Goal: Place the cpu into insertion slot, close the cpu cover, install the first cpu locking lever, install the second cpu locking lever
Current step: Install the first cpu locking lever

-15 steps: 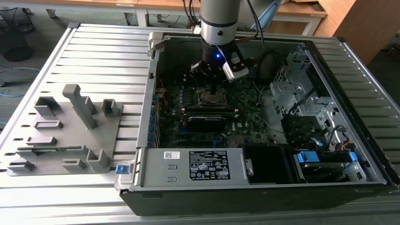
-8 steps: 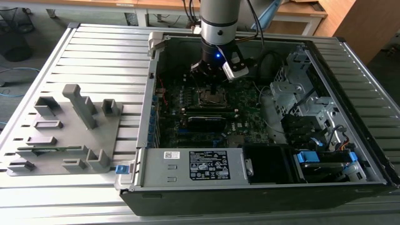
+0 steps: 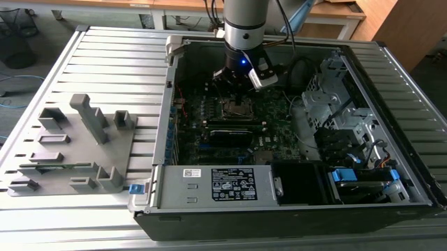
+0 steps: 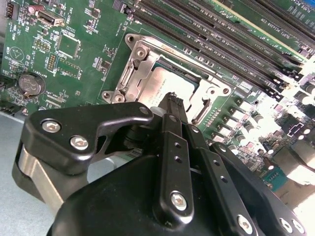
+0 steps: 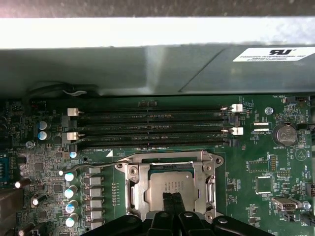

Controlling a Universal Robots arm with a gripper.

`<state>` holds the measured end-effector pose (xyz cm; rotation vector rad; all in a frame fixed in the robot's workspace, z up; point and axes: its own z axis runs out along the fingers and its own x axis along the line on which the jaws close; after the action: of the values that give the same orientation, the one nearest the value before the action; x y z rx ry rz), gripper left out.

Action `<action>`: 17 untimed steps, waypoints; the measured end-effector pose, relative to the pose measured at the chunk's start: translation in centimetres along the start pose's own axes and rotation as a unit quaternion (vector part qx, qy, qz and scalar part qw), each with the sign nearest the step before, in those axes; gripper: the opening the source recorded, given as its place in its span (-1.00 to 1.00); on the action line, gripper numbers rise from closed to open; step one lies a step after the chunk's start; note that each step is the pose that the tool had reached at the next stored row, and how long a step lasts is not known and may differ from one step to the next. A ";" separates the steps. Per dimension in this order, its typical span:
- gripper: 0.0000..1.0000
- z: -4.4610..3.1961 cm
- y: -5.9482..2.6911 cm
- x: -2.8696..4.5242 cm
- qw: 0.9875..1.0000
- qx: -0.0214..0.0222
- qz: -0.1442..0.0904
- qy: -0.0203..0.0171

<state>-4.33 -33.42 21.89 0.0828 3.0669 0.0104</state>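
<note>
The cpu (image 5: 170, 187) (image 4: 172, 81), a pale silver square chip, lies flat in the insertion slot (image 3: 239, 108) on the green board. The cpu cover (image 5: 139, 189) (image 4: 140, 66), a silvery frame, lies down flat around the chip, whose face shows through its window. My gripper (image 5: 171, 199) (image 4: 172, 98) (image 3: 237, 86) hangs just over one edge of the chip. Its black fingers (image 4: 170, 147) are shut together with nothing between them. A thin wire lever (image 5: 96, 164) runs beside the socket. Whether it is latched I cannot tell.
The board sits inside an open computer case (image 3: 164, 104) with metal walls all round. Long black memory slots (image 5: 152, 130) run next to the socket, beside a row of capacitors (image 5: 71, 191). A grey parts fixture (image 3: 70, 146) stands at the exterior view's left.
</note>
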 end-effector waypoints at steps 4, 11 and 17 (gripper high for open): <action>-0.79 0.00 -0.01 0.14 1.000 0.000 0.000 0.000; -0.79 -0.02 -0.02 0.45 1.000 0.000 0.000 0.000; -0.79 -0.02 -0.02 0.46 1.000 0.000 0.000 0.000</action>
<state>-4.79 -33.42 21.88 0.0825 3.0662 0.0105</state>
